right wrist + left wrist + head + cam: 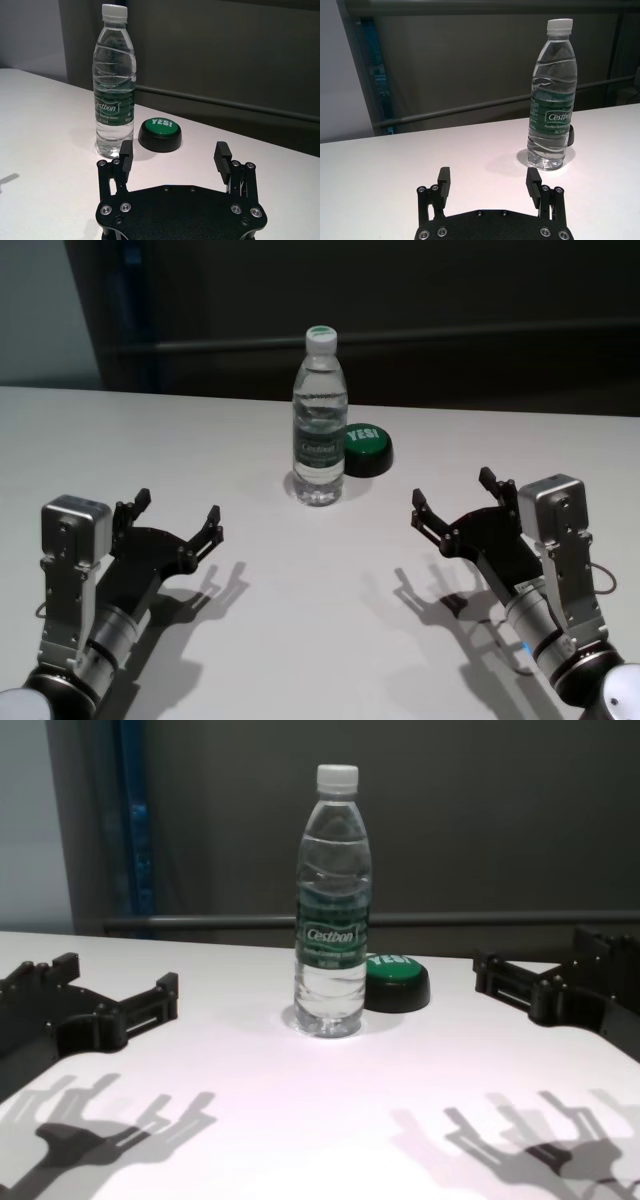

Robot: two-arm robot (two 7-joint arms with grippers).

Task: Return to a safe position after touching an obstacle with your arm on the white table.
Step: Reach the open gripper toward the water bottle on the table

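Cestbon water bottle upright mid-tabletop beside green button; left gripper and right gripper both wide open, empty, well clear, so retract slow and level, away from bottle.

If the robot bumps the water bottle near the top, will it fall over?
Probably yes. The water bottle is tall on a narrow base, so a high nudge would likely tip it. It looks nearly full, so it may resist light taps. On its side on the white table, its round body would likely roll.

Dark wall with a horizontal grey rail behind
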